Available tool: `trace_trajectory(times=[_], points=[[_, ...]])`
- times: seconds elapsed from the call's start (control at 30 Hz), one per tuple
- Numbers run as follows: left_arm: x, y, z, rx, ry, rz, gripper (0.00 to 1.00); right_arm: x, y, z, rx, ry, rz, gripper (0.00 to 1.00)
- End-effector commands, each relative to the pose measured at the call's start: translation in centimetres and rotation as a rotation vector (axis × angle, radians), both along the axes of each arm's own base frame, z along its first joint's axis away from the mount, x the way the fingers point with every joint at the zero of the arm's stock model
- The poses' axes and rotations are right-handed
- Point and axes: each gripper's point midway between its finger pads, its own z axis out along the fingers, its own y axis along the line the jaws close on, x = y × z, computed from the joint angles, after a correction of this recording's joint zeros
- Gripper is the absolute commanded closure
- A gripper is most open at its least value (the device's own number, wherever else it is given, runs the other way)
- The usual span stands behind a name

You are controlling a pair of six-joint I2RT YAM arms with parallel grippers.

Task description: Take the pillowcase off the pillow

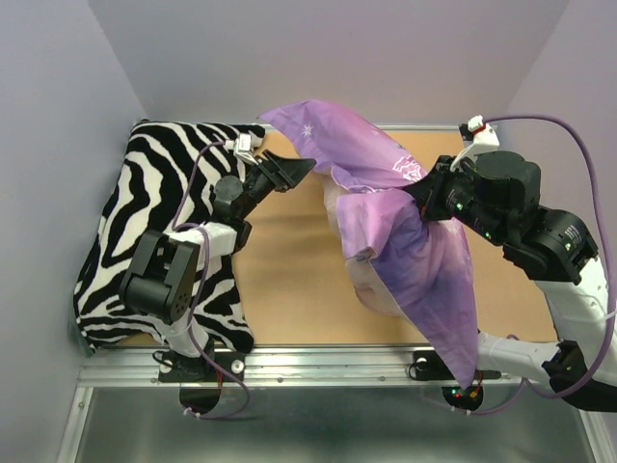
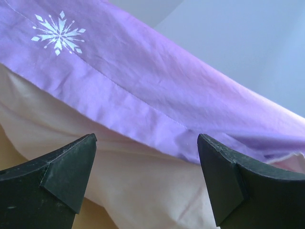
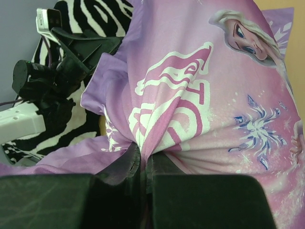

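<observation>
Overhead, right claw [image 1: 421, 190] holds pillowcase [image 1: 386, 159] raised over bare table. Left wrist: left claw [image 2: 147, 138] released, hem just ahead; best to grip it. Right wrist: claw clenched on printed fabric; pull away slowly.

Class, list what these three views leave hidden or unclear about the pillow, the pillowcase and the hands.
Top view: the left arm covers part of the pillow.
Right wrist view: the right hand pinches a fold; how much cloth is caught is hidden inside it.
Left wrist view: pale cloth beyond the open left hand, pillowcase's back or lining, cannot tell; frame edges crop it.
</observation>
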Motion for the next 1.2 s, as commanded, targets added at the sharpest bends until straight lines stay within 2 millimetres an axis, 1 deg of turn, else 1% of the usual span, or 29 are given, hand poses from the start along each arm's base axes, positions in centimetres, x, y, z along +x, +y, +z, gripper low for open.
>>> trace_trajectory(times=[0.0,0.1,0.13,0.17,0.2,0.23,0.27,0.3,0.37,0.4,0.43,0.47,0.5,0.53,0.57,0.6,0.7,0.73,0.77,0.83,0.9,0.93,1.0,1.03,1.1,1.13,1.17], points=[[0.3,-1.0,5.5,-0.101,-0.134,-0.018,0.01,-0.2,-1.4,8.9,0.201,-0.243,-0.051,0.99],[1.0,-1.6,5.2,-0.104,-0.105,-0.021,0.01,-0.3,-1.5,8.7,0.201,-0.240,-0.051,0.99],[1.3,-1.8,5.0,-0.105,-0.087,-0.014,0.03,-0.3,-1.5,8.8,0.203,-0.241,-0.055,0.99],[1.5,-1.9,4.9,-0.101,-0.081,-0.010,0.14,-0.3,-1.5,8.7,0.202,-0.240,-0.053,0.99],[1.6,-1.9,4.8,-0.097,-0.075,-0.006,0.28,-0.3,-1.6,8.7,0.201,-0.240,-0.059,0.99],[1.6,-1.8,4.8,-0.081,-0.079,0.000,0.46,-0.3,-1.6,8.6,0.199,-0.238,-0.059,1.00],[1.6,-1.8,4.8,-0.066,-0.077,0.007,0.67,-0.2,-1.7,8.5,0.195,-0.238,-0.065,0.99],[1.7,-1.6,4.9,-0.045,-0.075,0.023,1.00,-0.1,-1.9,8.4,0.190,-0.238,-0.075,0.99],[1.6,-0.9,5.4,0.019,-0.076,0.074,1.00,0.0,-2.3,8.2,0.189,-0.237,-0.102,0.99],[1.5,-0.3,6.0,0.039,-0.083,0.109,1.00,0.4,-2.8,7.9,0.179,-0.235,-0.140,0.99],[0.6,0.5,7.2,0.101,-0.107,0.145,1.00,0.6,-3.2,7.6,0.178,-0.231,-0.167,0.99],[-0.2,0.7,8.1,0.132,-0.122,0.167,1.00,0.8,-3.7,7.4,0.172,-0.231,-0.197,0.99],[-0.1,1.6,7.2,0.192,-0.061,0.228,1.00,1.3,-4.5,6.8,0.154,-0.228,-0.256,0.99],[-2.0,2.5,10.9,0.195,-0.136,0.264,1.00,1.6,-5.1,6.6,0.142,-0.228,-0.292,0.99],[-2.7,2.9,11.8,0.250,-0.171,0.295,1.00,1.9,-5.5,6.2,0.130,-0.226,-0.322,0.99],[-4.4,3.5,13.4,0.280,-0.163,0.328,1.00,2.3,-6.2,5.5,0.108,-0.221,-0.375,0.99],[-7.1,4.5,15.5,0.331,-0.181,0.366,1.00,3.0,-6.9,4.7,0.090,-0.211,-0.449,0.99],[-8.6,5.0,16.0,0.344,-0.171,0.381,1.00,3.2,-7.1,4.6,0.091,-0.210,-0.465,1.00],[-9.4,5.2,17.0,0.343,-0.181,0.391,1.00,3.2,-7.1,4.4,0.092,-0.209,-0.470,0.99],[-10.6,6.2,17.9,0.357,-0.173,0.413,1.00,3.1,-7.2,4.8,0.113,-0.225,-0.470,1.00],[-10.8,6.8,18.7,0.360,-0.166,0.434,1.00,3.3,-6.6,5.0,0.121,-0.236,-0.444,0.99],[-10.6,6.9,19.7,0.378,-0.170,0.446,1.00,3.3,-6.3,5.1,0.124,-0.236,-0.430,0.99],[-10.0,6.8,21.0,0.399,-0.175,0.459,1.00,3.5,-5.4,5.1,0.131,-0.230,-0.391,0.99],[-9.0,6.2,22.4,0.429,-0.184,0.462,1.00,3.6,-5.3,5.0,0.128,-0.227,-0.393,0.99],[-7.4,5.1,23.4,0.467,-0.184,0.458,1.00,4.3,-4.9,4.3,0.106,-0.212,-0.404,0.99],[-5.3,3.8,23.8,0.491,-0.174,0.456,1.00,4.7,-4.6,3.8,0.097,-0.201,-0.408,0.99],[-3.9,3.2,23.7,0.516,-0.167,0.460,1.00,5.1,-4.3,3.4,0.087,-0.191,-0.411,0.99]])
